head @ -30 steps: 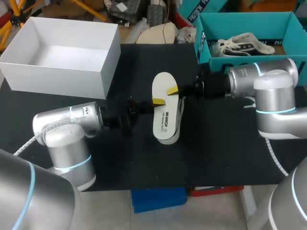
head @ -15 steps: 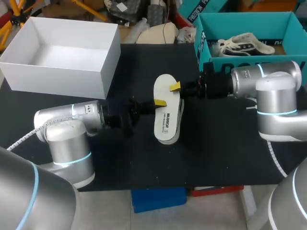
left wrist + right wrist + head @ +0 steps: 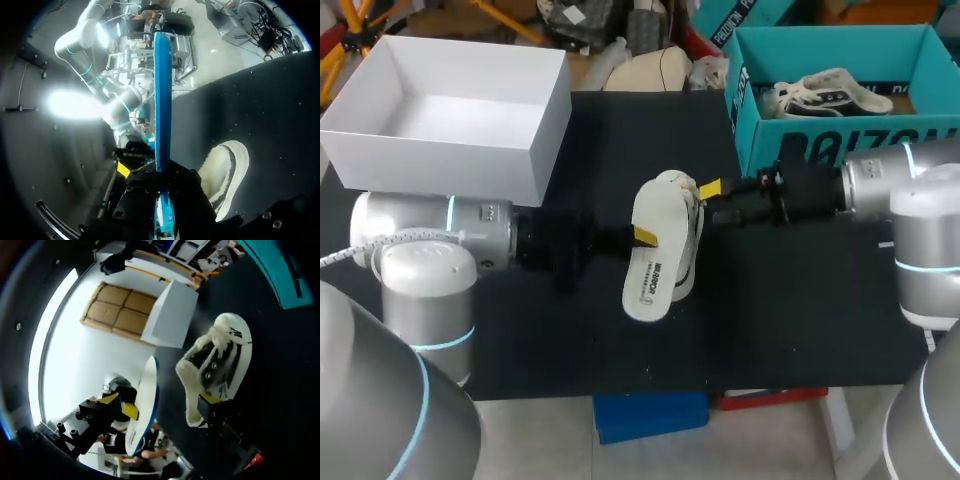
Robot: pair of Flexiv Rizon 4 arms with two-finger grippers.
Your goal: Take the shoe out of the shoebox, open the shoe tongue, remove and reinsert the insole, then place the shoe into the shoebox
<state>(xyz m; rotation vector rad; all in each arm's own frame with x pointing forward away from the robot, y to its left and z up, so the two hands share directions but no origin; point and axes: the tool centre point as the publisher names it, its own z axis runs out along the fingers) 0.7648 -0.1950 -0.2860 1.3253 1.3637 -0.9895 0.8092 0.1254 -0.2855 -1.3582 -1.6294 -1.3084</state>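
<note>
Insole (image 3: 652, 262) out of the shoe (image 3: 691, 250), clamped in the left gripper (image 3: 642, 236), which grips one long edge. Its long axis runs roughly along the shoe's, tilted, just above and beside the opening. Shoe sits mid-table (image 3: 800, 320). Right gripper (image 3: 710, 189) at its collar; it is open, not gripping. Re-entry looks to need the insole's toe end aimed in first.

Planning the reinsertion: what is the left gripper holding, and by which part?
The left gripper holds the insole by one long side edge, near mid-length. The shoe lies on the table beside it.
</note>
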